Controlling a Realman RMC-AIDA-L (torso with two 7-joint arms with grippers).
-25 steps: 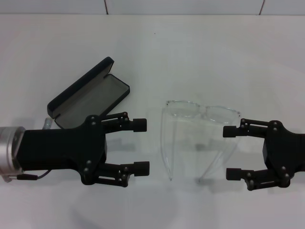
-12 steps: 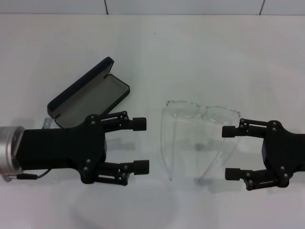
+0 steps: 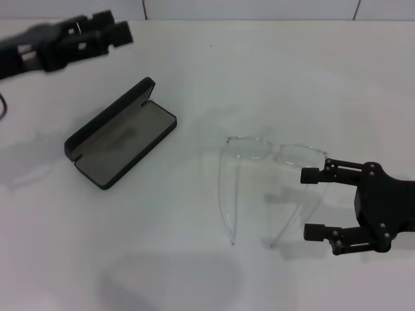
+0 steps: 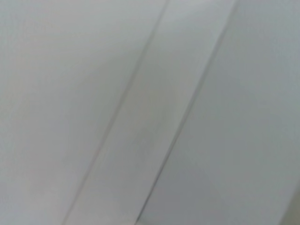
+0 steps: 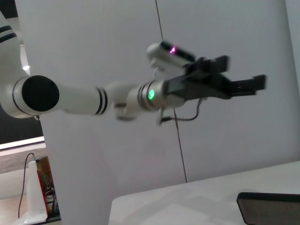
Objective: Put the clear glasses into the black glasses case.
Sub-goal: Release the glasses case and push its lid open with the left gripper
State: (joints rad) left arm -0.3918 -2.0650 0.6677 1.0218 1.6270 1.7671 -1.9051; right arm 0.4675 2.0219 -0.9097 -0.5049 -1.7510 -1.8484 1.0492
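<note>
Nothing is packed yet: glasses (image 3: 272, 188) lie beside the open case (image 3: 120, 133); right gripper (image 3: 314, 203) spread empty, left gripper (image 3: 110, 29) raised, probably open.

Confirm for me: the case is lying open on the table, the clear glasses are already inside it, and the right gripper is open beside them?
Not quite. The clear glasses are not inside; the head view shows them on the table, apart from the black glasses case, which does lie open. The right gripper is open beside them.

A lab — bare white table (image 3: 272, 71), plain white wall panels (image 5: 93, 42).
</note>
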